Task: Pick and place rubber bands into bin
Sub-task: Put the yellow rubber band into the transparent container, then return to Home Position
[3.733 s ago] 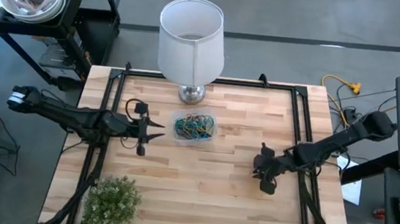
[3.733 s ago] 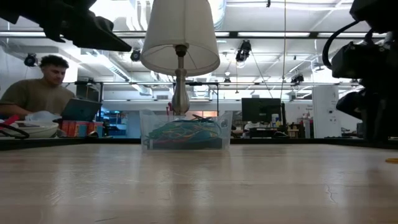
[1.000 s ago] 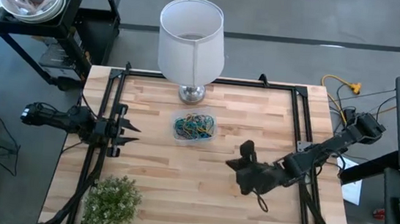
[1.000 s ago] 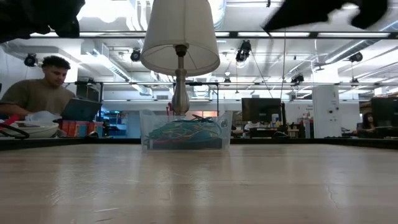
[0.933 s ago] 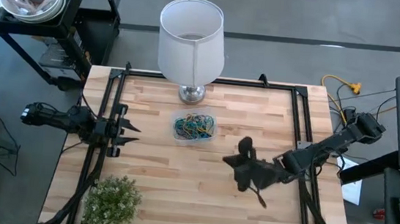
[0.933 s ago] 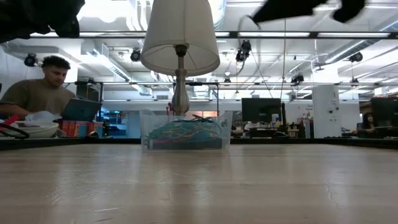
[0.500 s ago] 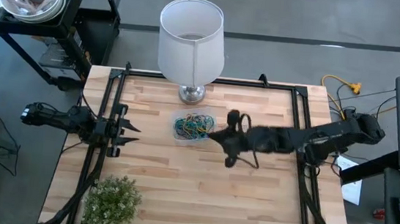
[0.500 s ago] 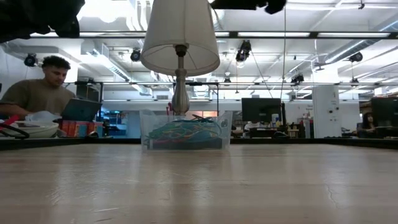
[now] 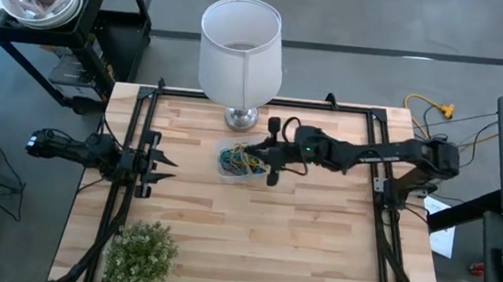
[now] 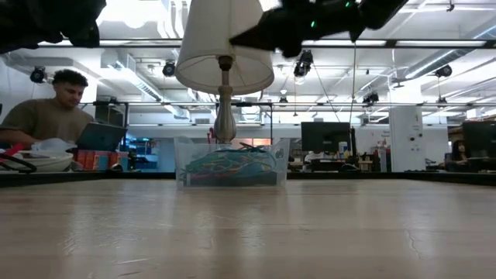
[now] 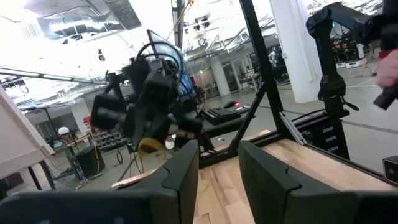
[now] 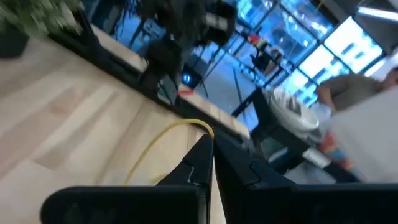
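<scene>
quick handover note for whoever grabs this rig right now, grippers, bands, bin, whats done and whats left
Right gripper: shut on a yellow rubber band, reaching in over the right end of the bin, above the table.
Left gripper: open, holding nothing, waiting at the table's left edge.
Bin: mid-table in front of the lamp, already holding a tangle of rubber bands.
Done: most bands are binned; no loose ones show on the table.
Left: probably just releasing the yellow band into the bin, then pulling the right arm back.

White lamp (image 9: 240, 52) at table's back edge, potted plant (image 9: 142, 254) front-left
</scene>
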